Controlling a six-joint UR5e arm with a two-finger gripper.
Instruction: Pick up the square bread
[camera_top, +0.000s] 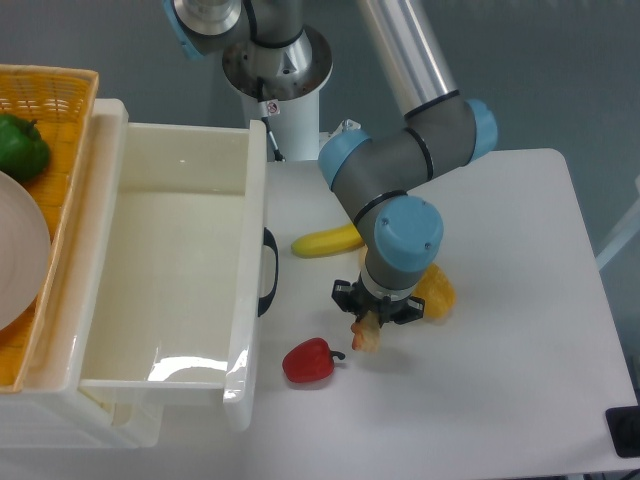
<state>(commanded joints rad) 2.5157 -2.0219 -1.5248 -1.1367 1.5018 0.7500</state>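
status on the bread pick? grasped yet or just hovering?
Done: the tool has reached the square bread and looks shut on it, right of the red pepper. In hand: the bread hangs tilted below the fingers; whether it has cleared the table cannot be told from this view. Left: a clear lift away from the yellow pepper.

readable text: none on any item
sticker: small round red-and-white mark on the white robot base column (271, 107), at the far edge of the surface; too small to tell what it shows
brands/numbers: none legible on the arm (400, 165) or the white bin (180, 270)
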